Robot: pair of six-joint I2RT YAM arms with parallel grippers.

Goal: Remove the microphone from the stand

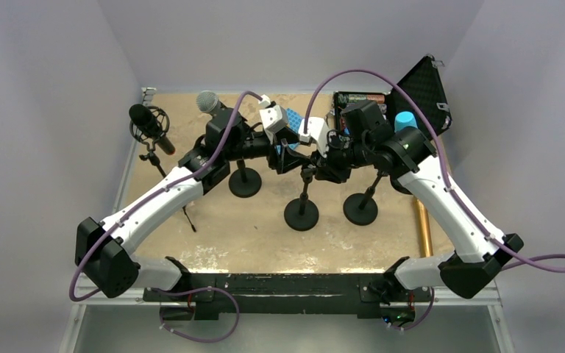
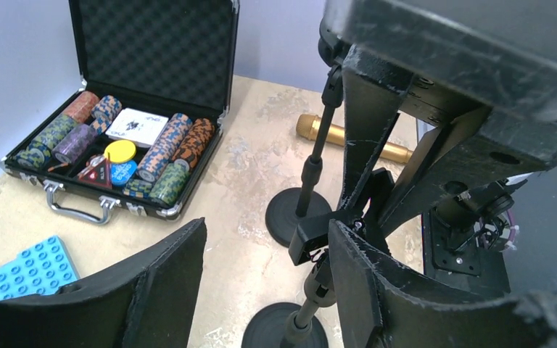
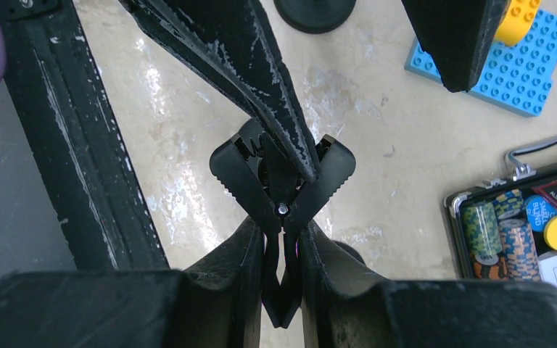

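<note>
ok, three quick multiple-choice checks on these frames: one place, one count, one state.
1. Where is the gold microphone?
A) lying flat on the table
B) propped upright
C) hanging off the edge

2. How many round-base stands are there?
A) one
B) three
C) five

3. What state is the right hand in?
A) wide open
B) shut on the clip
C) out of every view

Answers:
1 A: in the left wrist view it lies on its side on the tabletop, behind a stand.
2 B: the top view shows three round black bases.
3 B: in the right wrist view its fingers pinch the clip's handles together.
</note>
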